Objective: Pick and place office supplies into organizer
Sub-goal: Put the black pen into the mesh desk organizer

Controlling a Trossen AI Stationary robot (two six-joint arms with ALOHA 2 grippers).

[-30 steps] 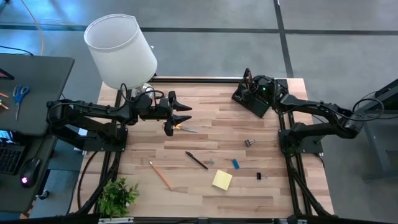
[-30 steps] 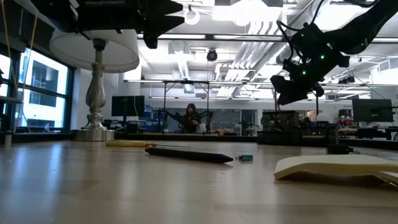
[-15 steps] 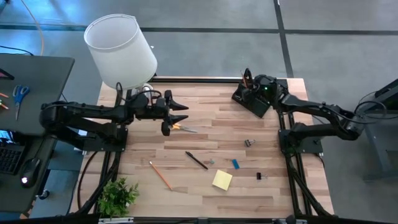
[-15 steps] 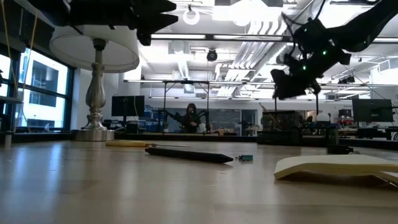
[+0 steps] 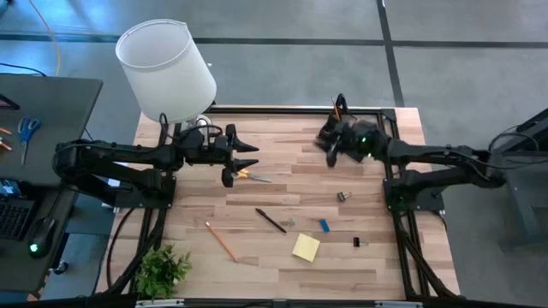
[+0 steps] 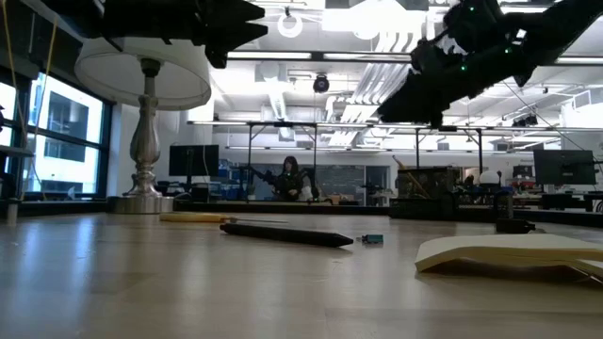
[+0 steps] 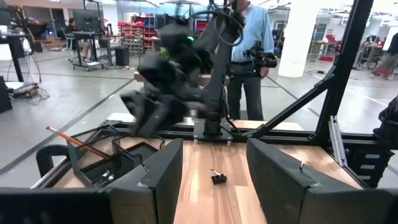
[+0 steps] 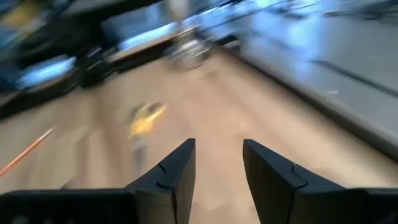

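Note:
The black organizer stands at the table's far right, an orange pencil upright in it, and also shows in the left wrist view. Yellow-handled scissors lie flat just below my open left gripper, which hovers level over them. My right gripper is open and empty, in the air beside the organizer toward the table's middle, pointing at the scissors. A black pen, orange pencil, yellow sticky pad, blue eraser and black clips lie on the wood.
A white lamp stands at the far left corner, close behind my left arm. A small plant sits at the near left corner. A person stands beyond the table's right side. Bare wood lies between the two grippers.
My right gripper has swung away from above the organizer toward the table's middle and near side, rising a little and turning to face the table's left. My left gripper has stayed over the scissors. Nothing on the table has moved.

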